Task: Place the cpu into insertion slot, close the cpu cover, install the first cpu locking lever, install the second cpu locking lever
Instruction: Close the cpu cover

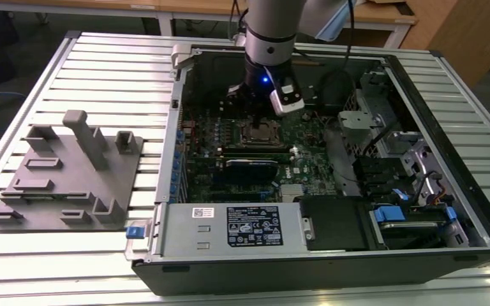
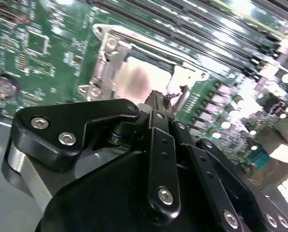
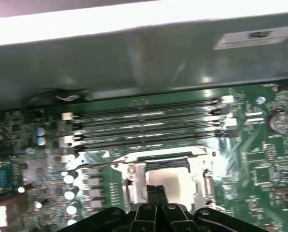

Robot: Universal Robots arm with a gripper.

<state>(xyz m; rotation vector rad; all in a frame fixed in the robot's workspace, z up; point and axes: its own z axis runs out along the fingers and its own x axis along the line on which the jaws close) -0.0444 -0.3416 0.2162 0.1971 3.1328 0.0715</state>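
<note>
Silver cpu (image 3: pixel 169 178) lies right under the hand (image 3: pixel 156 188), which is pinched fully narrow

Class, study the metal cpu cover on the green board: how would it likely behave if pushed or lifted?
The cpu cover looks like thin sheet metal, so probably stiff and light. It lies flat around the cpu, so a downward push should barely move it. Its shiny surface may be slippery for the fingers.
</note>
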